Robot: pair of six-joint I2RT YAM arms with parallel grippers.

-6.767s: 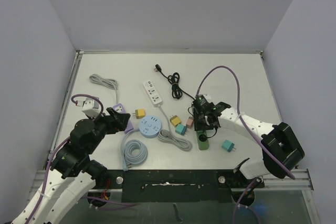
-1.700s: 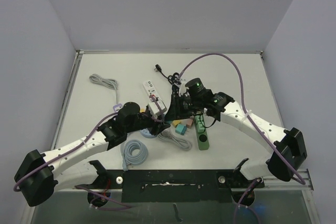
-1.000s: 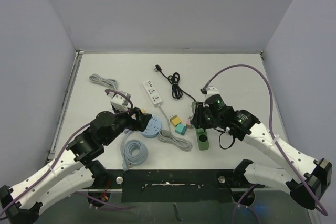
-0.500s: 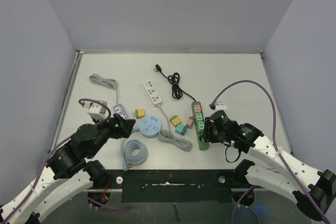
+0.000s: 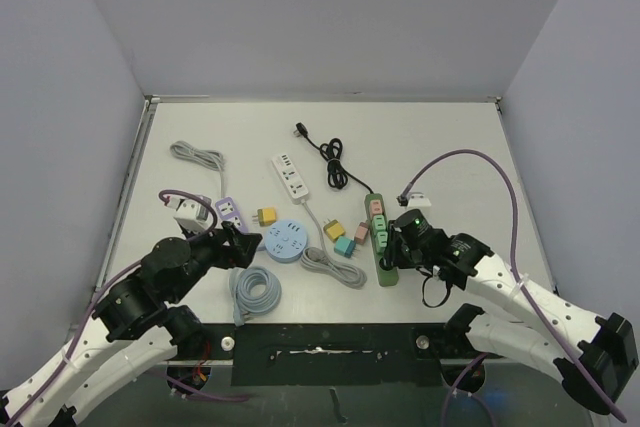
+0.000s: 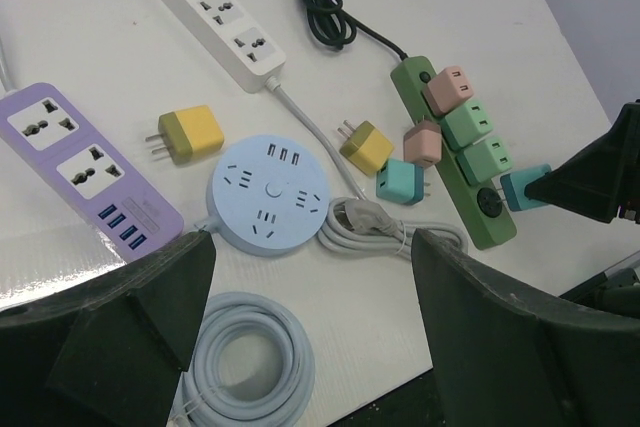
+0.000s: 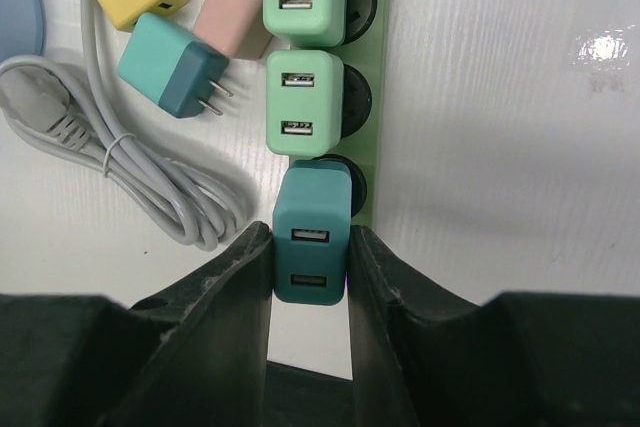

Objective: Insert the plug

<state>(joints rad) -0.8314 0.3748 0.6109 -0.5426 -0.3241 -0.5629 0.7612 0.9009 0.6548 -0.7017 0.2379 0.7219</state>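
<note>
The right pincer [image 7: 310,235] pinches the teal plug [image 7: 311,247] between its fingers, the plug's front end at the free socket of the green power strip [image 7: 376,87] just ahead. The left pincer [image 6: 310,243] hangs spread wide, gripping nothing, with the round blue strip [image 6: 268,193] just ahead of it.

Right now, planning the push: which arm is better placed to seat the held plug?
Right. The right pincer is shut on the teal plug at the green strip's end socket; the left pincer hangs open.

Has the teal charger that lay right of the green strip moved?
Yes. The teal charger went leftward, off the bare table to the end socket of the green strip, clamped in the right gripper.
</note>
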